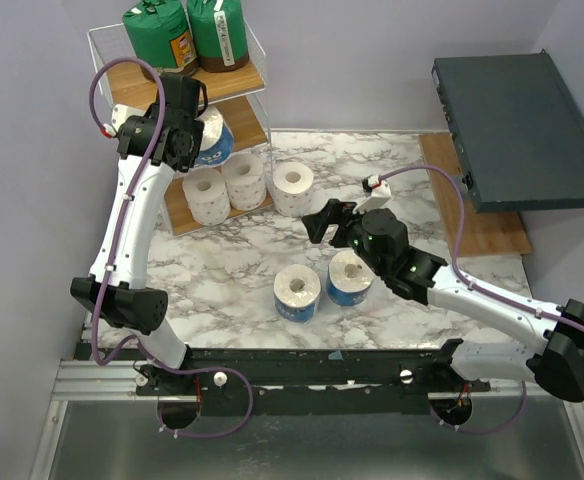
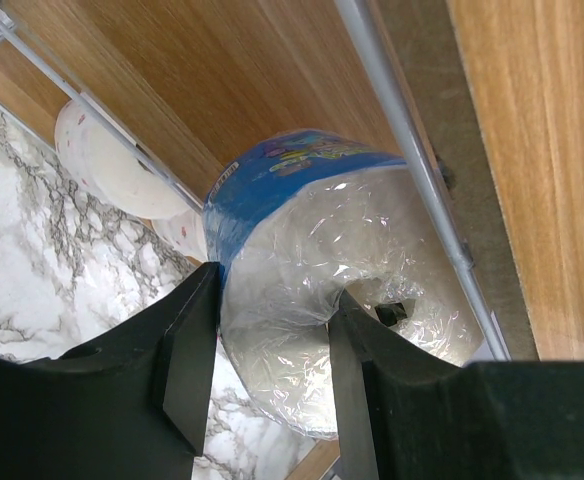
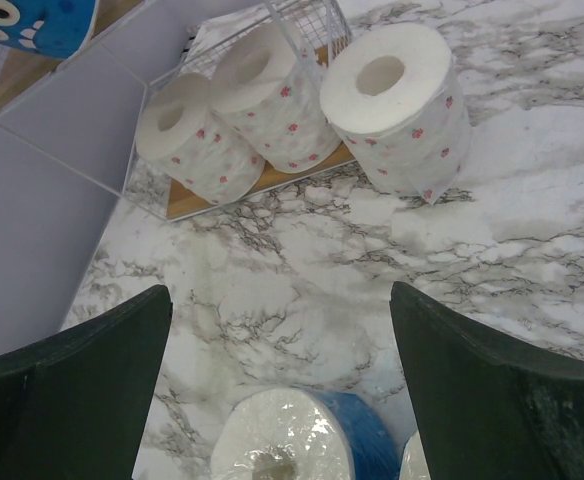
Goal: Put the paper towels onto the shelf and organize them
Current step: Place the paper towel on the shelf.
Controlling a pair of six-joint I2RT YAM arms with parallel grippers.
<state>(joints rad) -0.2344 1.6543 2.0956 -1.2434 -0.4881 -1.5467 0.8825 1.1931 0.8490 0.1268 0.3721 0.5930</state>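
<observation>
Marble worktop (image 1: pixel 212 270) below, left gripper (image 2: pixel 275 285) pinches a light, squashy, slick-wrapped blue roll (image 2: pixel 302 180) by its wall at the shelf (image 1: pixel 132 85), right gripper (image 3: pixel 280 300) spread wide.

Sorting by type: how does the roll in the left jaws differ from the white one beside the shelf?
Held roll: blue printed wrap; white roll: pink dots. Held roll sits in the left gripper at the shelf; white roll stands free on marble. Both are short cylinders.
</observation>
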